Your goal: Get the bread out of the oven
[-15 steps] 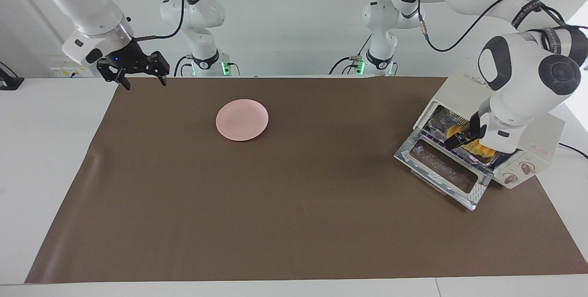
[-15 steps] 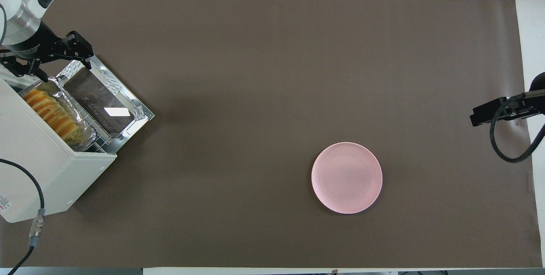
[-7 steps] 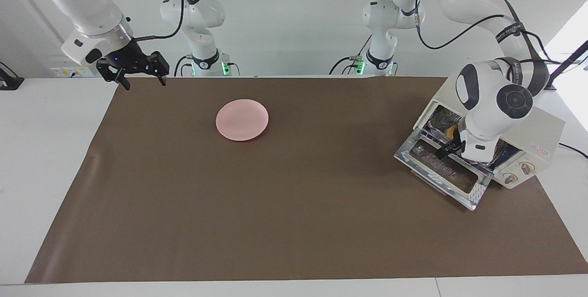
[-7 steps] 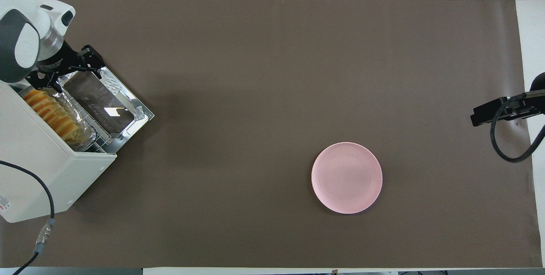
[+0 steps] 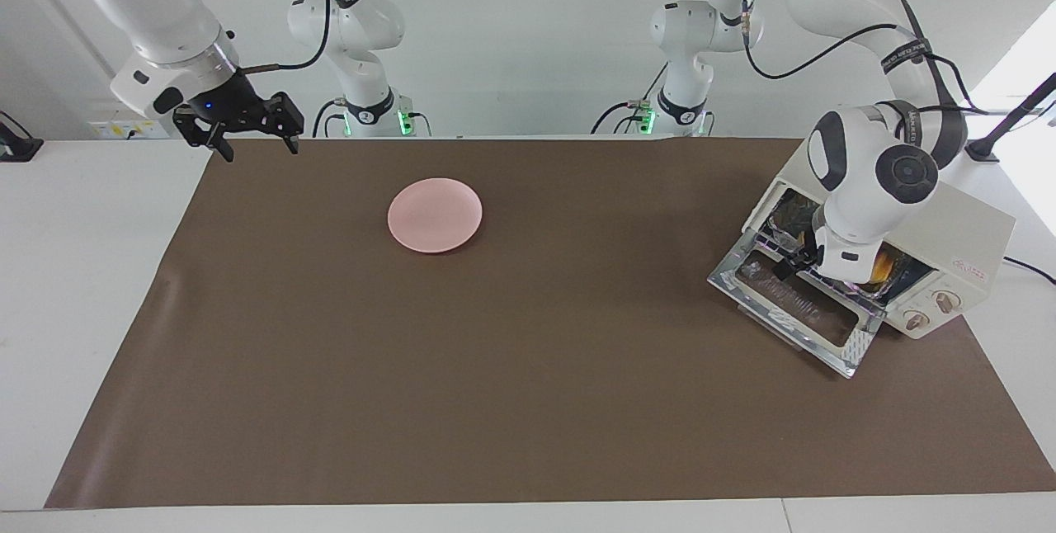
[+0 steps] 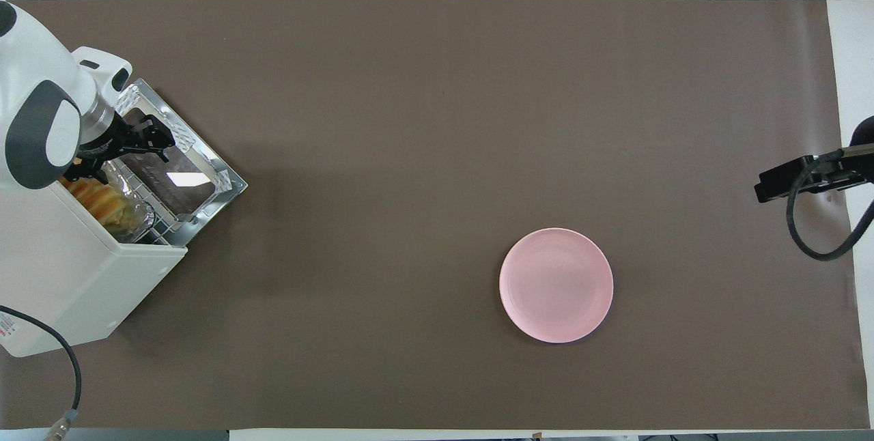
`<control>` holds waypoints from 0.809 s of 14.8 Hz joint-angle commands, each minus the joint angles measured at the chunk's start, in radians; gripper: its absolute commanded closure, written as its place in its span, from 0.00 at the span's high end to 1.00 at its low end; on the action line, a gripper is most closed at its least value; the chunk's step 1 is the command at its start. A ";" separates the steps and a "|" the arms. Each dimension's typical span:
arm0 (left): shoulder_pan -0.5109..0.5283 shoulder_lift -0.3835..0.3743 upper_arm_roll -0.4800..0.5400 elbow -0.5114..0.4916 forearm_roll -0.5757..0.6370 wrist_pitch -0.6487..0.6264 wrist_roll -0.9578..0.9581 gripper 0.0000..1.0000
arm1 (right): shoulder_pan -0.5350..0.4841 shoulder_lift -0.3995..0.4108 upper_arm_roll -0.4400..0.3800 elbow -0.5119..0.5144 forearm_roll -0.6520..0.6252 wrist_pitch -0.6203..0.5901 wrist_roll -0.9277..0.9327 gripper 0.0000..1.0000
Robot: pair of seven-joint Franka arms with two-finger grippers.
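Observation:
The cream-white oven [image 5: 961, 224] stands at the left arm's end of the table with its glass door [image 5: 796, 306] dropped open. The golden bread [image 6: 101, 198] lies in a crinkled foil tray [image 6: 135, 214] on the rack at the oven's mouth. In the facing view only an orange bit of the bread [image 5: 881, 267] shows past the wrist. My left gripper [image 6: 121, 156] is open and hangs low over the tray's edge and the door's hinge, partly covering the bread; it also shows in the facing view [image 5: 796, 265]. My right gripper [image 5: 252, 141] is open and empty, and waits raised over the middle of the mat's right edge.
A round pink plate [image 5: 435, 214] lies on the brown mat toward the right arm's end, also in the overhead view [image 6: 556, 285]. The oven's power cable [image 6: 61, 366] trails off by the table's edge.
My left gripper has swung from over the door's end in over the oven's mouth and sunk lower, now covering more of the bread. The right arm has not moved.

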 commanded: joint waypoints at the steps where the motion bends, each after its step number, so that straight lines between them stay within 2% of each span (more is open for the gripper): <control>1: -0.015 -0.036 0.007 -0.093 0.027 0.067 -0.021 0.83 | -0.016 -0.025 0.010 -0.028 -0.002 0.006 0.011 1.00; 5: -0.009 -0.052 0.007 -0.134 0.027 0.070 -0.019 0.30 | -0.012 -0.025 0.011 -0.027 -0.002 0.020 0.014 1.00; 7: -0.009 -0.053 0.007 -0.133 0.027 0.067 -0.018 0.00 | -0.010 -0.023 0.011 -0.027 -0.002 0.020 0.013 1.00; 9: -0.019 -0.039 0.007 -0.093 0.027 0.070 -0.011 0.00 | -0.016 -0.025 0.010 -0.027 -0.002 0.015 0.007 1.00; 12: -0.096 0.017 0.003 0.055 0.015 0.066 -0.013 0.00 | -0.026 -0.025 0.008 -0.027 -0.002 0.009 0.005 1.00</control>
